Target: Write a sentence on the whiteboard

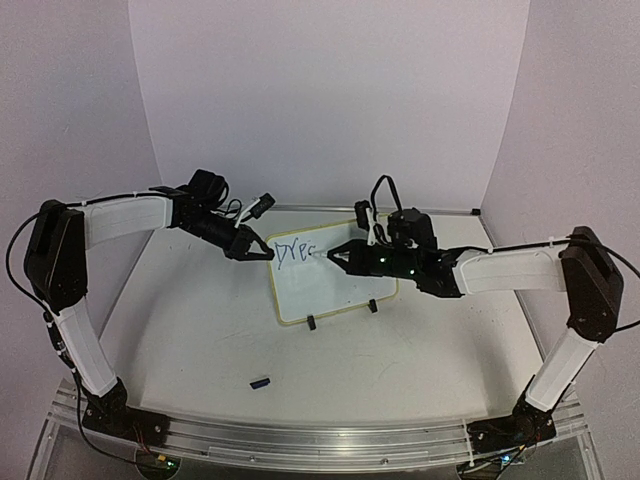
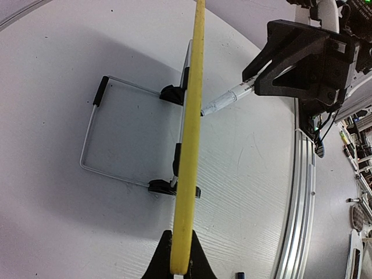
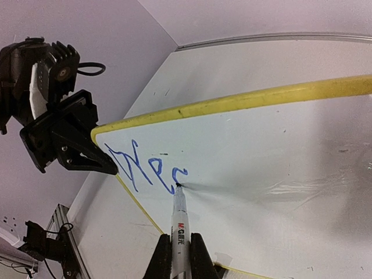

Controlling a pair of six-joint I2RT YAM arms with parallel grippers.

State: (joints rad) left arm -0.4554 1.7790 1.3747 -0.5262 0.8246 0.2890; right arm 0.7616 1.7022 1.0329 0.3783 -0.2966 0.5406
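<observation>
At the left edge of the whiteboard (image 1: 340,285), just below its top corner, the left gripper (image 1: 262,250) is clamping shut on the yellow frame. The board is standing tilted back on its two black clip feet (image 1: 312,322) on the table (image 1: 200,320). To the board's right, the right gripper (image 1: 338,257) is pinching a white marker (image 3: 178,218), whose tip is touching the writing face. The sentence (image 3: 145,168) is sitting unfinished in blue at the board's top left, showing only its first few letters, with the tip resting at the last one. In front of the board, well apart from it, a small dark object (image 1: 261,382) is lying on the table.
</observation>
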